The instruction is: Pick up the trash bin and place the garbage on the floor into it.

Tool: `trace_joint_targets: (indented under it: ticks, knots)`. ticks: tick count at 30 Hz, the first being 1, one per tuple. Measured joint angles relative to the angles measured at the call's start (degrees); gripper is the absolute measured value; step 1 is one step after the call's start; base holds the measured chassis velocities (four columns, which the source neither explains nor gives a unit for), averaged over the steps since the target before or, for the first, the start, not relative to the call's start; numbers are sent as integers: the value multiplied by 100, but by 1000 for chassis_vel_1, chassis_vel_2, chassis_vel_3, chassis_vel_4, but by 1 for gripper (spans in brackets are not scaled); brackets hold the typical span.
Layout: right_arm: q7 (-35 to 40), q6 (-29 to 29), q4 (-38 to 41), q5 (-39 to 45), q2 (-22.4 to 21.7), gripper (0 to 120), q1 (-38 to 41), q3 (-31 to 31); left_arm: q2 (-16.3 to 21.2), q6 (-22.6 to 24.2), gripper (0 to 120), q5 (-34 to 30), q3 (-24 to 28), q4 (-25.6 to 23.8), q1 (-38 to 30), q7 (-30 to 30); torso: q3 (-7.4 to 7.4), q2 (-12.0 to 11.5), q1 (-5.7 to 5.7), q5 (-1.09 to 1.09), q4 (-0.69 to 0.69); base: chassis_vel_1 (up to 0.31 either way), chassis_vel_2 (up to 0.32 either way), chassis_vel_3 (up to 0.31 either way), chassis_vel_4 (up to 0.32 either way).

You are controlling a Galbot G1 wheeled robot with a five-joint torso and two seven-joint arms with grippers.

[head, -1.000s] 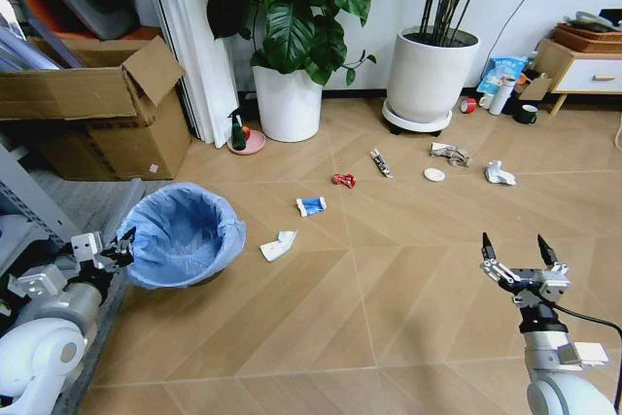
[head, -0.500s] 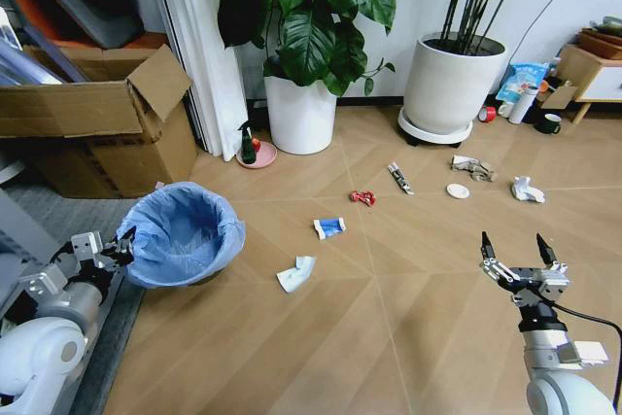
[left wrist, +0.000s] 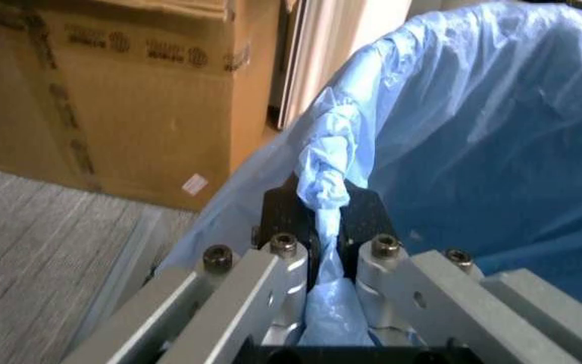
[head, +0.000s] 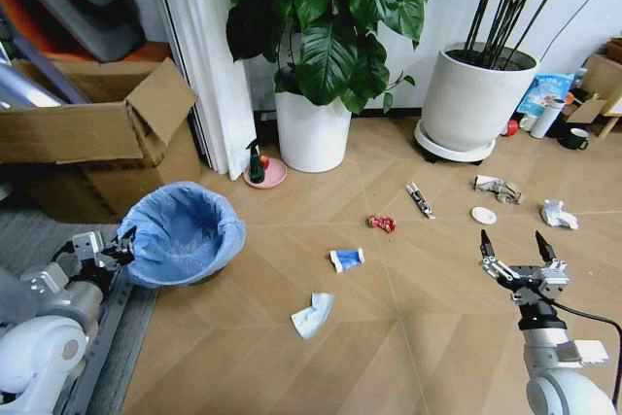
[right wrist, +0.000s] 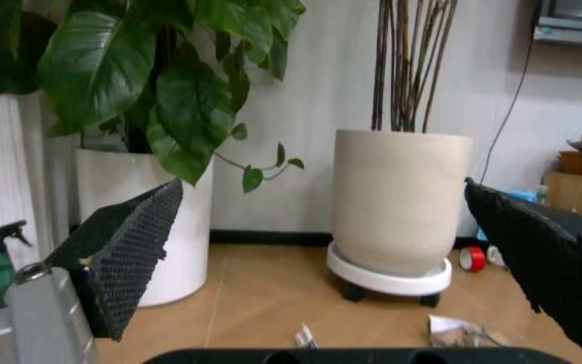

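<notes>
I stand on a herringbone wood floor [head: 408,337] before a white wall. Two white plant pots, one [head: 311,131] at upper centre, one [head: 473,99] at upper right; one cardboard box [head: 92,133] at left. My left gripper [head: 124,245], lower left, pinches the blue bag rim of the one trash bin [head: 180,235]. My right gripper [head: 513,248], lower right, hangs with fingers spread. Seven litter pieces cross the middle: white paper wad [head: 312,316], blue-white wrapper [head: 347,259], red scrap [head: 380,224], dark tube [head: 420,199], white disc [head: 483,215], grey-brown wrapper [head: 498,187], another paper wad [head: 558,214].
</notes>
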Motion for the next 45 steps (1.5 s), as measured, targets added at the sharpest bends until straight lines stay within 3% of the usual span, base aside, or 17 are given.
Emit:
trace_joint_targets:
  ticks: [12, 17, 20, 23, 28, 33, 35, 36, 39, 45]
  knots:
    - [-32, 64, -102, -68, -97, 100, 9, -89, -38, 2, 1, -6, 0, -37, 47, -6, 0, 0, -1, 1, 0, -125, 119, 133, -129]
    - [-32, -125, -262, -395, -661, 100, -2, -485, -6, 2, 1, -15, -5, -60, 75, -15, 1, 0, 0, 0, 2, -88, 113, 89, -107]
    - [307, -404, -401, -907, -1239, 100, 175, -1146, -5, 4, 1, -7, -11, -87, 163, -28, 0, 0, 0, 1, 0, -38, 8, 21, -9]
    - [450, -623, -483, -592, -1455, 100, 414, -1629, -16, 3, 1, 30, -32, -100, 239, -17, 0, 0, -1, -1, 0, 0, 0, 0, 0]
    - [-930, -689, -1202, -298, -1807, 100, 1091, -2435, -44, -3, 1, 77, -73, -128, 336, -12, -1, 0, -1, -1, 3, 0, 0, 0, 0]
    - [-1292, -976, -1505, -8, -2119, 100, 1523, -3314, -37, -3, 1, 77, -84, -181, 370, -38, 0, 0, -1, 2, 2, 0, 0, 0, 0]
    - [-1285, -1136, -1684, 369, -2321, 100, 1945, -4098, -33, -2, 1, 82, -86, -211, 394, -51, 0, 0, -1, 0, -1, 0, 0, 0, 0]
    - [-1285, -1136, -1684, 369, -2321, 100, 1945, -4098, -33, -2, 1, 82, -86, -211, 394, -51, 0, 0, -1, 0, -1, 0, 0, 0, 0]
    - [-1206, -1396, -2093, 723, -2443, 100, 3108, -5804, -77, -1, 1, 135, -86, -252, 422, -59, 0, 0, -1, 0, 3, 0, 0, 0, 0]
    - [-1205, -1795, -2196, 1312, -2252, 100, 3549, -6550, -105, -1, 1, 181, -83, -263, 426, -62, 0, 0, 0, -1, 2, 0, 0, 0, 0]
